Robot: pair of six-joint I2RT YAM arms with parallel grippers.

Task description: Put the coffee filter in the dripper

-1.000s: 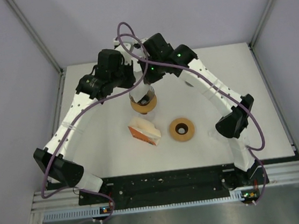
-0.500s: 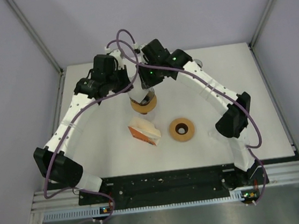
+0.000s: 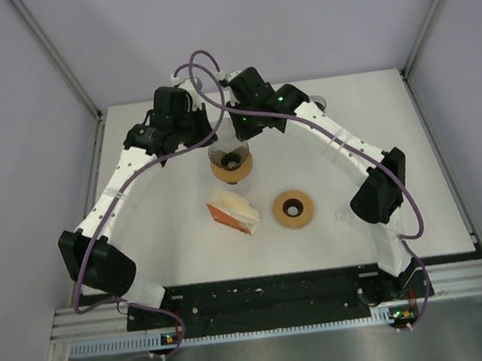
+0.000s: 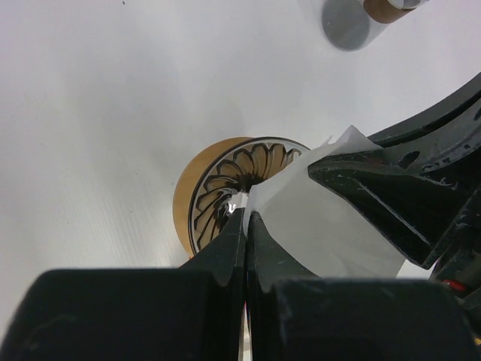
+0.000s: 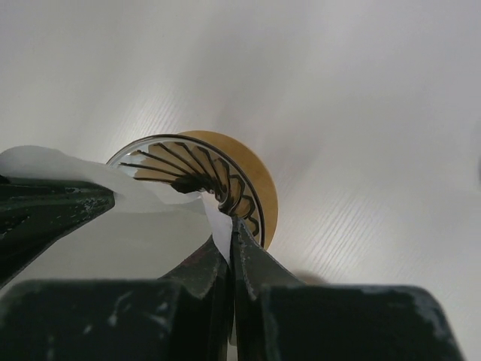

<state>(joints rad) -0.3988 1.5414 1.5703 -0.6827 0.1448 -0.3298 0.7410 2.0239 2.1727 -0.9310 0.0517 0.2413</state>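
White counter (image 3: pixel 179 248) lies below as my left gripper (image 4: pixel 246 218) and right gripper (image 5: pixel 229 226) each pinch shut on an opposite edge of the coffee filter (image 4: pixel 323 218), held just over the dripper (image 4: pixel 225 177). Lifting and lining up look done; seating it and letting go remain.

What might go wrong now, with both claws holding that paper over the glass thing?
Both the left claw and right claw pinch the thin coffee filter; pulling apart might tear it. It hangs over the dripper, but it may land crooked. The claws are near the glass; a bump might tip it.
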